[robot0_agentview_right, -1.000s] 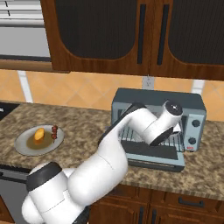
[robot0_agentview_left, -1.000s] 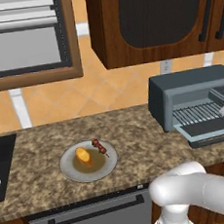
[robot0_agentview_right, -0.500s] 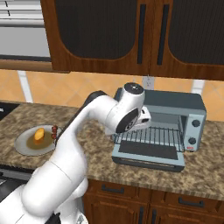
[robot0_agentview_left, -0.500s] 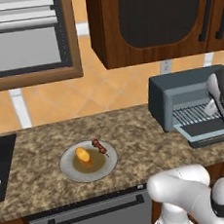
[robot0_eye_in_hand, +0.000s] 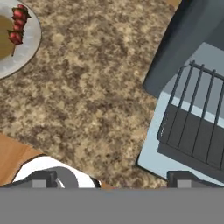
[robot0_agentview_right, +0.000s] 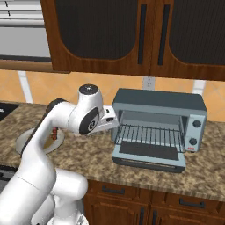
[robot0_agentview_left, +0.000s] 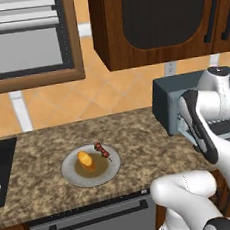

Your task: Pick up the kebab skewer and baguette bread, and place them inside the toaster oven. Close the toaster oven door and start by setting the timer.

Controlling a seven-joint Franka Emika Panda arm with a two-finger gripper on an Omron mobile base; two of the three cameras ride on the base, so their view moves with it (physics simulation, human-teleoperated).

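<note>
On your left, a grey plate (robot0_agentview_left: 73,177) sits on the speckled granite counter (robot0_agentview_left: 36,160), carrying the baguette bread (robot0_agentview_left: 86,159) and, just beside it to the right, the kebab skewer (robot0_agentview_left: 102,150) lying at a slant near the plate's rim. In your hand view the same skewer (robot0_eye_in_hand: 17,25) shows at the upper left corner, on the plate's edge (robot0_eye_in_hand: 30,48). Further right, your gripper (robot0_eye_in_hand: 111,179) hangs over bare counter between the plate and the oven, its two fingertips (robot0_eye_in_hand: 41,178) set wide apart with nothing between them: the hand is open and empty. The white arm bends across the oven's front in the left base view. On your right stands the toaster oven (robot0_agentview_right: 158,102), against the tiled wall under dark wooden wall cabinets (robot0_agentview_right: 101,30). The toaster oven door (robot0_agentview_right: 149,154) lies folded down flat onto the counter, and the wire rack (robot0_agentview_right: 151,134) inside is bare.
</note>
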